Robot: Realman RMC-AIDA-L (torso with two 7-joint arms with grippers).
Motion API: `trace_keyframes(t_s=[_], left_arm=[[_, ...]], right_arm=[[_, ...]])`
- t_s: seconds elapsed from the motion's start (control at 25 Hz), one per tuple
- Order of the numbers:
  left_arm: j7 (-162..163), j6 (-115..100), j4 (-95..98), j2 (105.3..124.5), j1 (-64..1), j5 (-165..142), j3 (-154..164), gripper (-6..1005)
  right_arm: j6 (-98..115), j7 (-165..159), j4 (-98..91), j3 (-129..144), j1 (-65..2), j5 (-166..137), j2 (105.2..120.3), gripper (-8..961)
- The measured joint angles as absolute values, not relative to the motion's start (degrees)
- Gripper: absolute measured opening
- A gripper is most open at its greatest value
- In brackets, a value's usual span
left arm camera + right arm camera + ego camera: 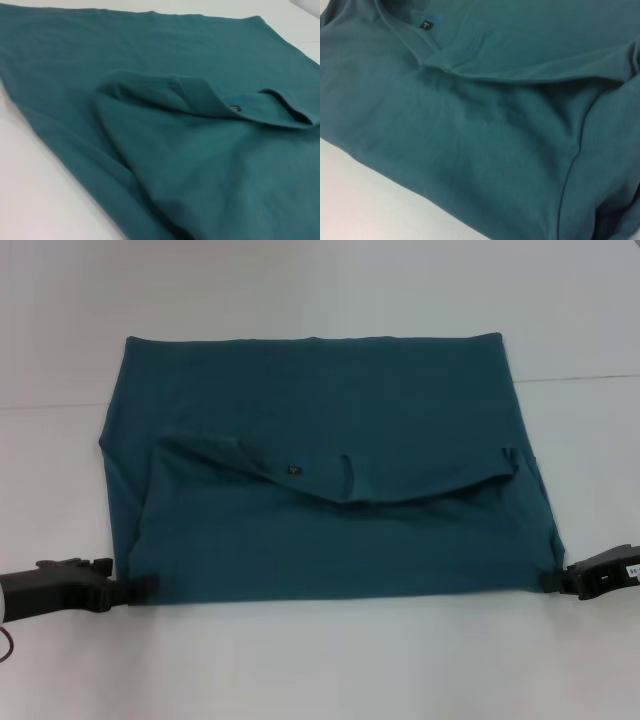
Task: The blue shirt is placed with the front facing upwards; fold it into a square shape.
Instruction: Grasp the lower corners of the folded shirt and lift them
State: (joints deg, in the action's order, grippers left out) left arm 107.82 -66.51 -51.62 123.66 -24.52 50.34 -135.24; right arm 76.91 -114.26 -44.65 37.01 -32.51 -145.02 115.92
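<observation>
The blue shirt (320,420) lies flat on the white table as a wide teal rectangle. Its collar part is folded over onto the middle, and the small dark neck label (293,469) faces up. The label also shows in the left wrist view (236,107) and the right wrist view (425,24). My left gripper (143,586) sits at the shirt's near left corner, open at the fabric edge. At the near right corner my right gripper (550,580) is shut on the cloth. Small lettering shows on the right gripper's white sticker. Both wrist views are filled by the shirt (175,165) (485,130), without fingers.
The white table (320,670) surrounds the shirt, with bare surface along the near edge and on both sides. A faint seam line (50,405) crosses the table behind the shirt's far part.
</observation>
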Motion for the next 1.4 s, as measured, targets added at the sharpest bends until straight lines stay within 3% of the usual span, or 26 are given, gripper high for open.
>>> trace_keyframes(t_s=[0.28,0.92,1.4], left_arm=[[111.30,-65.05,-47.13,122.14,-27.19,47.94,-135.05,812],[111.46,-65.20,-46.41,121.98,-27.48,47.40,-134.82,813],[111.52,-67.06,-46.33,122.10,-27.69,47.19,-134.72,736]], right_arm=[[76.98,-114.33,-44.64,37.48,-32.52,-145.09,115.93,31],[77.10,-114.35,-44.76,37.71,-32.52,-145.11,116.02,32],[77.26,-114.44,-44.99,37.70,-32.60,-145.11,116.02,32]])
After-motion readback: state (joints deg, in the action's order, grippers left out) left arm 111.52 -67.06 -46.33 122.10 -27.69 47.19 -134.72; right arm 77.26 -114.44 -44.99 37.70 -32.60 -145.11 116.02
